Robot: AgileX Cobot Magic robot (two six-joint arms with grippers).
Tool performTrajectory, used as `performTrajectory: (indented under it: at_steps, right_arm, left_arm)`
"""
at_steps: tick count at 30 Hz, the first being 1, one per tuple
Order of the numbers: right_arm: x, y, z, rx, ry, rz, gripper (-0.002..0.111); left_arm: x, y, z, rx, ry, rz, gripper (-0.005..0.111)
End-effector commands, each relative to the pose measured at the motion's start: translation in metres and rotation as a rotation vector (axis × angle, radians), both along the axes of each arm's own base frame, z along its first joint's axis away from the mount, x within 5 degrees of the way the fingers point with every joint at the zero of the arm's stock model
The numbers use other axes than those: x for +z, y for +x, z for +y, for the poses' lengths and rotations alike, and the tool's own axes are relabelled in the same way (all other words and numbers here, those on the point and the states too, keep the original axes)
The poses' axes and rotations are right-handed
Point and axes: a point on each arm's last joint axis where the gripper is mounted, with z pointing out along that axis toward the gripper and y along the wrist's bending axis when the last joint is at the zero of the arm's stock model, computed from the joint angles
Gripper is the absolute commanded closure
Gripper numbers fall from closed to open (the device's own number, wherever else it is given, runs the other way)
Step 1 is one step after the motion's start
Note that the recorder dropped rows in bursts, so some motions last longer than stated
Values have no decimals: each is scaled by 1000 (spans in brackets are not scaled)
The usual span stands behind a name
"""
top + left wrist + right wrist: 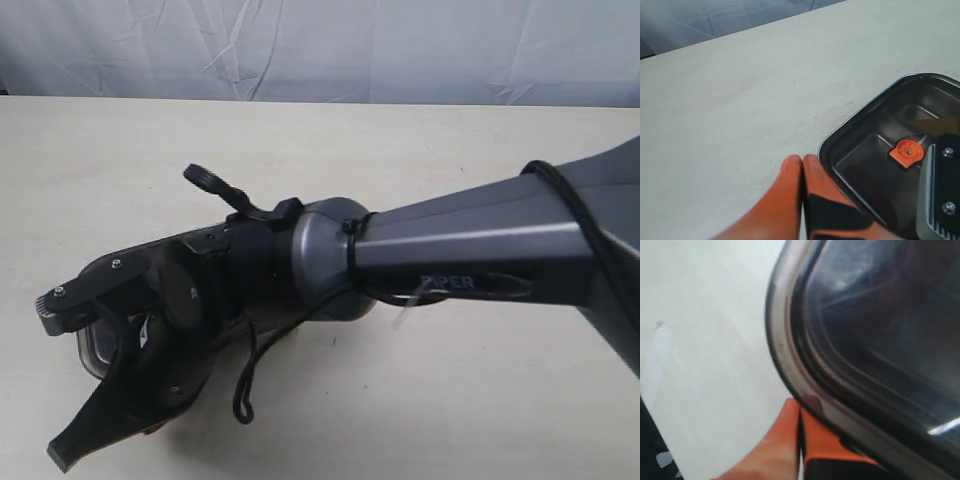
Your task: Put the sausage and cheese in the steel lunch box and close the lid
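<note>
The steel lunch box (856, 114) lies on the table with the dark tinted lid (875, 165) seated on it, its orange valve (907, 151) in the middle. A dim tan shape shows through the lid. I cannot make out the sausage or the cheese. My left gripper (802, 160) is shut and empty, its orange fingertips high above the table. My right gripper (800, 407) is also shut, with its tips against the rounded rim of the lid (790, 345). In the exterior view the right arm (450, 250) covers the box, leaving only a lid corner (88, 352) showing.
The pale table (420, 140) stretches around the box, with a wrinkled white cloth backdrop (320, 45) behind it. A black cable (248, 370) loops down from the right wrist. Part of the right gripper's body (942, 190) hangs over the lid.
</note>
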Motion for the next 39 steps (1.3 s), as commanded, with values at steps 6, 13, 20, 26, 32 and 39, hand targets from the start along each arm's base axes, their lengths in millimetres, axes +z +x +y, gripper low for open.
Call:
performTrajectory:
  at_steps: [6, 13, 20, 26, 32, 39]
  right_arm:
    - [-1, 15, 17, -34, 32, -36, 109]
    - [-1, 20, 15, -38, 31, -47, 109]
    - [-3, 18, 12, -30, -11, -11, 109]
    - [3, 10, 12, -4, -18, -1, 109]
    - [39, 2, 0, 37, -29, 28, 109]
    - [101, 4, -26, 45, -6, -87, 109]
  left_arm:
    - [2, -5, 9, 26, 11, -18, 107]
    - [2, -5, 10, 29, 16, -24, 107]
    - [2, -5, 10, 29, 21, -25, 107]
    - [2, -5, 10, 29, 21, -25, 107]
    - [3, -4, 4, -36, 20, -48, 107]
    - [-3, 14, -19, -132, 109, -59, 107]
